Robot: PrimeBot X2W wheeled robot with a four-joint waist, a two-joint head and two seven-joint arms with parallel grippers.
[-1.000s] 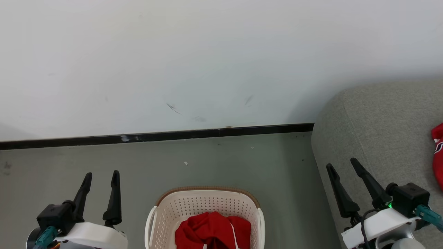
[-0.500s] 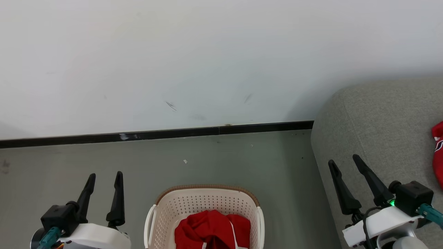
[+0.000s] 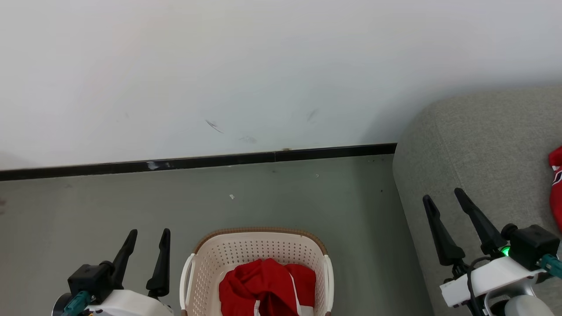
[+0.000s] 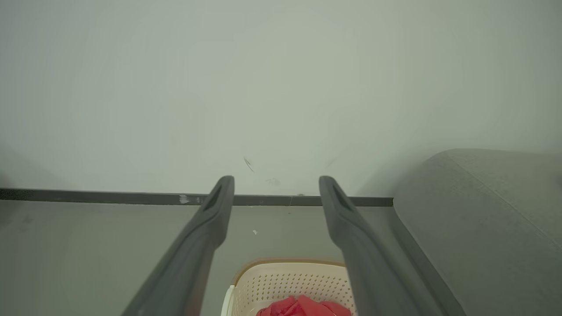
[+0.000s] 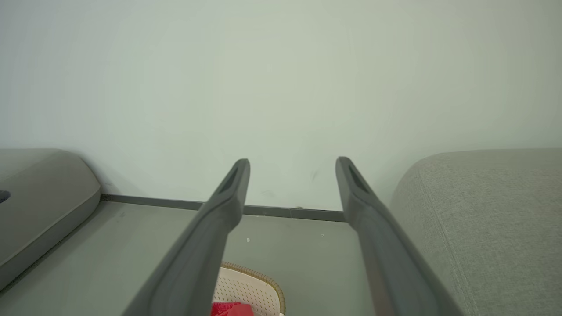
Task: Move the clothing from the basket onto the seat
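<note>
While the basket (image 3: 246,253) stands on the floor (image 3: 285,197), well apart from the floor's far edge where a black skirting board (image 3: 219,160) meets the white wall (image 3: 263,66), the head view shows the clothing (image 3: 263,285) heaped inside it, red with a white stripe. The seat (image 3: 483,149) rises near the right side of the basket. A red garment (image 3: 556,188) lies on top of the seat and is cut by the border of the view. The left gripper (image 3: 149,231) is above the floor, just beside the left handle of the basket; its two fingers are spread and hold nothing. The right gripper (image 3: 442,195) is above the left edge of the seat, with its fingers also spread and empty.

From the left wrist view, the left gripper (image 4: 276,181) has a wide gap between its fingers. Below them are the far rim of the basket (image 4: 285,281) and a bit of the clothing (image 4: 303,307), and the seat (image 4: 483,210) is on the right.

From the right wrist view, the right gripper (image 5: 293,161) is likewise spread with nothing between the fingers. A corner of the basket (image 5: 259,289) with the clothing (image 5: 230,309) is at the bottom, the seat (image 5: 483,210) is on the right, and a grey cushion (image 5: 44,197) is on the left.
</note>
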